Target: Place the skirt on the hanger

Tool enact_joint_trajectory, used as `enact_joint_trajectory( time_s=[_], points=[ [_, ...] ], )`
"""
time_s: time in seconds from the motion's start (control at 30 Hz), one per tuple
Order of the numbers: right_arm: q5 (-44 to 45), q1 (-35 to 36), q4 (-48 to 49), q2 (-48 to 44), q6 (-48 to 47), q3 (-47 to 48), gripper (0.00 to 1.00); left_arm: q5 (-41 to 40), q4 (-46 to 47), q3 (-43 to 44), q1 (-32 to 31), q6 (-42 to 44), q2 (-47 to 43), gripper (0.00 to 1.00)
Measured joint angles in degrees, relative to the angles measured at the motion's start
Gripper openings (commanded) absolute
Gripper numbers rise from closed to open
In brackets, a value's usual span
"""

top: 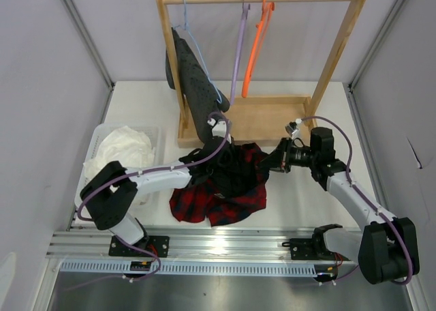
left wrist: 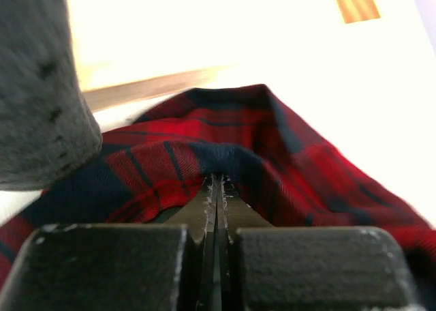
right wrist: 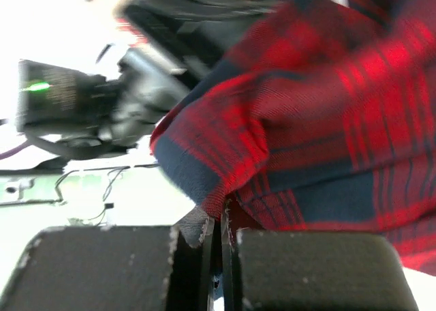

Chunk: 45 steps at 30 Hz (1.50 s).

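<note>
The red-and-black plaid skirt (top: 228, 191) lies bunched on the table in front of the wooden rack, its upper edge lifted between my two grippers. My left gripper (top: 221, 146) is shut on a fold of the skirt (left wrist: 272, 147); its fingertips (left wrist: 218, 183) pinch the dark hem. My right gripper (top: 274, 162) is shut on the skirt's right edge (right wrist: 306, 120), cloth caught at its tips (right wrist: 219, 219). The lilac hanger (top: 238, 52) hangs by its metal hook from the rack's rail, bare, behind and above the skirt.
An orange hanger (top: 256, 52) hangs next to the lilac one. A light blue hanger (top: 197, 48) carries a dark grey dotted garment (top: 194, 86), close to my left wrist (left wrist: 34, 86). The wooden rack's base tray (top: 266, 116) stands behind. A white cloth (top: 119, 151) fills a basket at the left.
</note>
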Motion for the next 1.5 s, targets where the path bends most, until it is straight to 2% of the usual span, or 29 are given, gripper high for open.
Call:
enact_joint_trajectory(
  time_s=[0.33, 0.53, 0.6, 0.67, 0.77, 0.87, 1.0, 1.2, 1.33, 1.5],
  points=[
    [-5.7, 0.1, 19.2, -1.5, 13.0, -1.2, 0.0, -1.4, -2.1, 1.1, 0.2, -1.6, 3.8, 0.0],
    [-4.6, 0.0, 29.9, -2.1, 18.1, -3.2, 0.0, -1.9, -0.8, -2.0, 0.3, -2.6, 3.1, 0.0],
    [-3.3, 0.0, 30.7, -2.1, 17.9, -3.2, 0.0, -1.9, 0.0, -3.8, 0.2, -2.7, 1.7, 0.0],
    [-2.1, 0.0, 30.1, -1.9, 16.0, -3.0, 0.0, -1.8, 1.0, -5.7, 0.1, -2.4, -0.8, 0.02],
    [0.4, 0.0, 24.5, -1.0, 10.8, -0.5, 0.0, -1.4, 2.4, -7.8, 0.1, -1.2, -5.8, 0.13],
    [2.7, 0.3, 18.5, -1.0, 5.1, 0.9, 0.0, -1.0, 3.6, -8.5, 0.1, 0.3, -10.8, 0.15],
    [6.1, 1.6, 11.8, -1.4, -0.9, 0.2, 0.0, 1.0, 5.6, -9.8, 0.0, 1.5, -16.6, 0.12],
    [10.7, 2.5, 7.8, -4.1, -5.4, -4.1, 0.0, 3.4, 7.7, -19.1, -2.0, -0.1, -19.7, 0.03],
    [14.2, 2.6, 5.9, -4.1, -8.0, -4.3, 0.0, 3.0, 7.4, -25.6, -6.3, -2.6, -20.9, 0.0],
    [18.2, 2.8, 5.2, -4.2, -9.7, -5.9, 0.0, 0.5, 7.9, -28.9, -11.8, -5.3, -25.2, 0.0]
  ],
)
